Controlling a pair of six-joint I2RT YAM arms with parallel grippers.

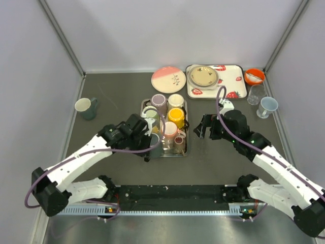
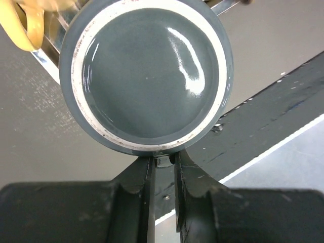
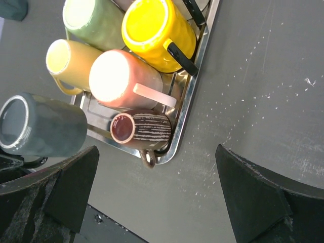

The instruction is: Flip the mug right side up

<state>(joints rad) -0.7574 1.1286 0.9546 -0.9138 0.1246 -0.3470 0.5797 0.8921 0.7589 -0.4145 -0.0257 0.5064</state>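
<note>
Grips the grey mug (image 2: pixel 147 76) with the left fingers (image 2: pixel 139 195), clenched narrow on a small grey piece at its edge, most likely the handle. Finds it at the near left corner of the metal tray (image 3: pixel 186 109), base and pale foot ring turned toward the left wrist camera, so bottom up and not righted. Most likely lifted clear of the tray, not resting on it. Counts, as a judgement, the grasp and lifting out as done and the rest as left: rolling the wrist until the mouth faces up, setting down on the bench (image 1: pixel 208 152).

Holds the right fingers (image 3: pixel 253 195) released and spread wide, grasping nothing, above the bench just right of the tray.

Has to mind close neighbours in the tray: pale yellow mug (image 3: pixel 68 58) and pink mug (image 3: pixel 121 78) just beside the grey one, brown striped mug (image 3: pixel 142 127) along the near rim, yellow mug (image 3: pixel 157 33) and green mug (image 3: pixel 93 17) further in. Risks knocking those, or catching the tray rim, during the turn. Leaves a teal mug (image 1: pixel 85 107) well apart at the left and a pink plate (image 1: pixel 168 79) at the far side, both out of the way.
</note>
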